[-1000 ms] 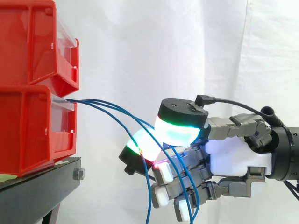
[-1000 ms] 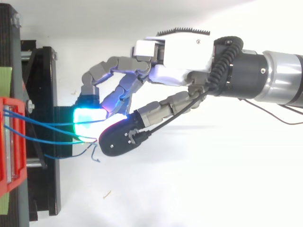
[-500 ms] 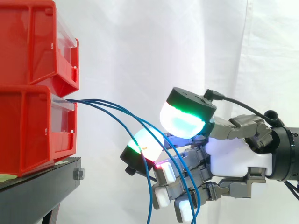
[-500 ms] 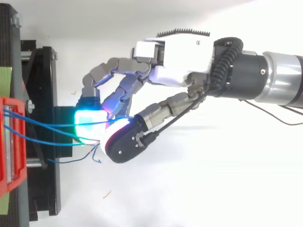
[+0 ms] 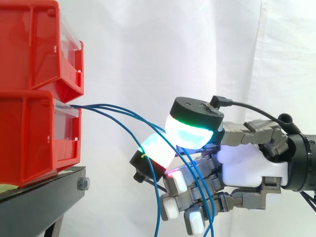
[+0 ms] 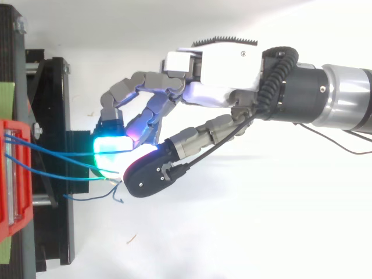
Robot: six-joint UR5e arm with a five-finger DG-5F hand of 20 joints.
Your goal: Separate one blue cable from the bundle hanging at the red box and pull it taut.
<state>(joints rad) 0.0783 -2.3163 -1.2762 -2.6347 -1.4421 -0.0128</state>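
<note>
— Scanning the side view: what surrounds the work?
— Red box (image 5: 29,138) at 9 o'clock, with a second red bin (image 5: 34,44) stacked on it. Both sit on the black stand (image 5: 39,197) at 8, white curtain (image 5: 173,49) behind. Hand (image 5: 247,165) at 4 o'clock.
— Hand's state?
— Fingers curled. Thumb pad (image 5: 190,133) and a finger pad (image 5: 157,147) pinch one blue cable (image 6: 70,153). Other strands of the bundle (image 5: 98,106) cross the lower fingers, hanging toward 6.
— Cable's run?
— Leaves the box front toward 3 o'clock, then bows down toward 4 into the pinch. Curved, slack. Top view: long axis 9 to 3.
</note>
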